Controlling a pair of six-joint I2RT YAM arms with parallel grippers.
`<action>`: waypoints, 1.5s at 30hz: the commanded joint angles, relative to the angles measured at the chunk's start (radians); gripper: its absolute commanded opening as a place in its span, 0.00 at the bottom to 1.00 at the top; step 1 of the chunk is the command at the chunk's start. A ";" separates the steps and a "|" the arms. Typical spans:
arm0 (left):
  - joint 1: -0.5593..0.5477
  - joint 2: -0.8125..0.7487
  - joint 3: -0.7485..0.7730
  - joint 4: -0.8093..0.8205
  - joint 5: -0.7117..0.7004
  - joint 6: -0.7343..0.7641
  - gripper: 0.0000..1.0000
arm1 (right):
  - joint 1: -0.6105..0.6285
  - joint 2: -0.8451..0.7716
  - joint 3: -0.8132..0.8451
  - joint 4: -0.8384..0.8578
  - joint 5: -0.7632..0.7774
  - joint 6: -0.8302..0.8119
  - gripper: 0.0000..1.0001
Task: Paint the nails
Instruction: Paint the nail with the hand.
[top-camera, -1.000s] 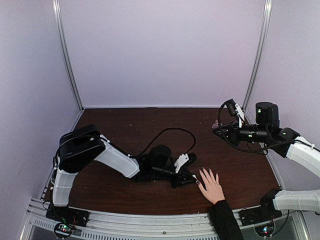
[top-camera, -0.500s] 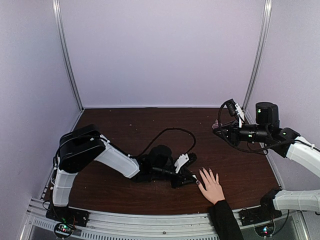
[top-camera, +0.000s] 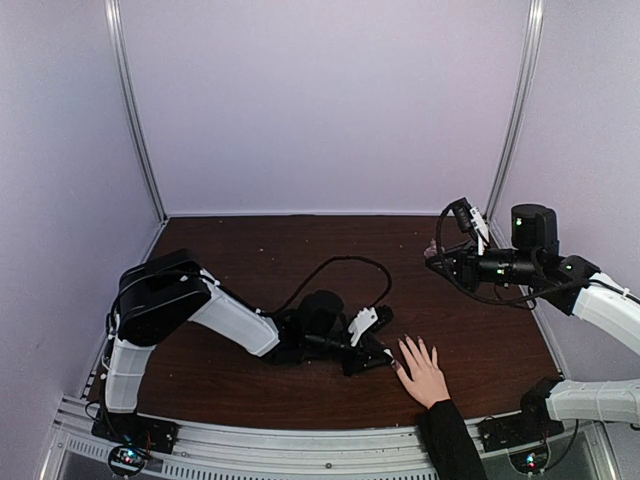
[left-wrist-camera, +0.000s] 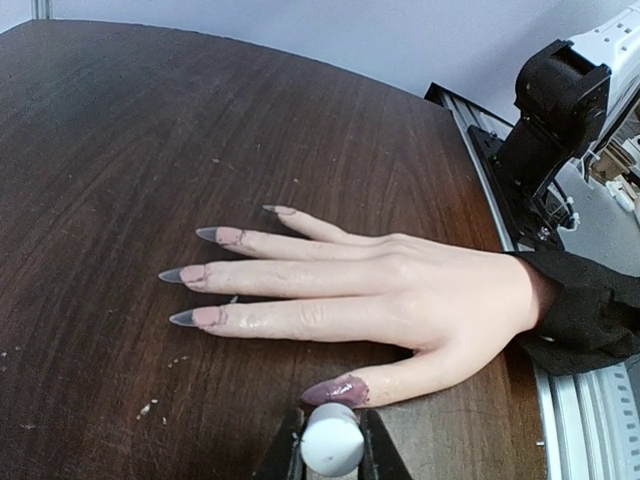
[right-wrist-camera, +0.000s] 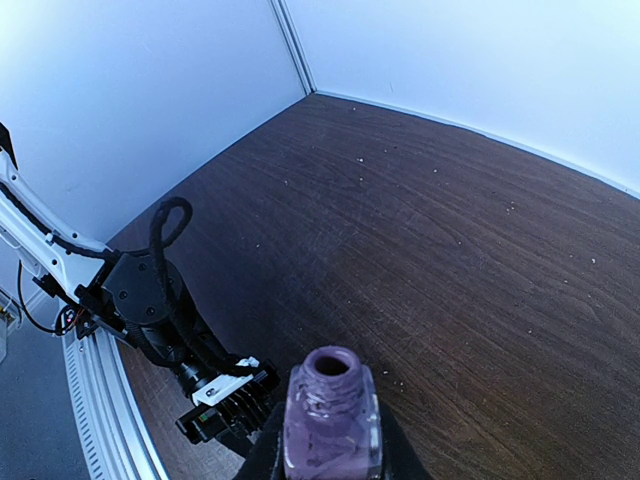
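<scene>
light: even, soft | shadows: faint | focus: sharp | wrist views: wide-angle distortion

The nails (left-wrist-camera: 195, 317) are long and pointed, on a hand (left-wrist-camera: 400, 300) lying palm down on the desk (left-wrist-camera: 120, 150) at mid-frame, fingers spread leftward. The thumb nail (left-wrist-camera: 335, 390) is glossy mauve; the others are pink with grey tips.
</scene>
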 joint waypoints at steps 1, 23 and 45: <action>-0.005 -0.004 0.008 0.018 -0.007 0.017 0.00 | -0.006 -0.006 -0.003 0.022 0.000 0.004 0.00; -0.006 -0.021 0.004 0.053 0.001 0.005 0.00 | -0.006 -0.002 -0.005 0.028 -0.001 0.005 0.00; -0.006 -0.049 0.019 0.053 -0.008 0.013 0.00 | -0.006 -0.005 -0.008 0.030 -0.003 0.007 0.00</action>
